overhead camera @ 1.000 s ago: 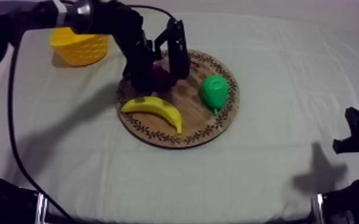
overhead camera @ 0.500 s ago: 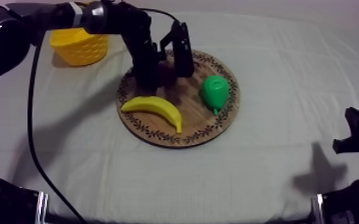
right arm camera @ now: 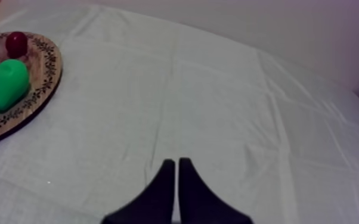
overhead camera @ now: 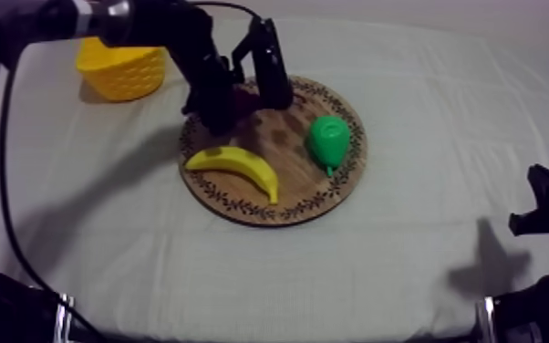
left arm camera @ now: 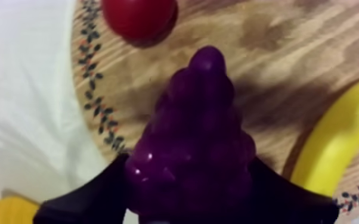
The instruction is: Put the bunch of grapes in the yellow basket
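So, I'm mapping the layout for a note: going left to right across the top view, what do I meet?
yellow basket → banana → pear; bunch of grapes left out, it overlaps the banana.

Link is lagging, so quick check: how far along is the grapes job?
Done: the left gripper is shut on the bunch of grapes. In hand: the bunch hangs over the wooden board, seemingly just off it. Left: carry it to the yellow basket and release.

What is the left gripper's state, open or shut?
Shut on the bunch of grapes: the left gripper has its black fingers pressed against both sides of the bunch.
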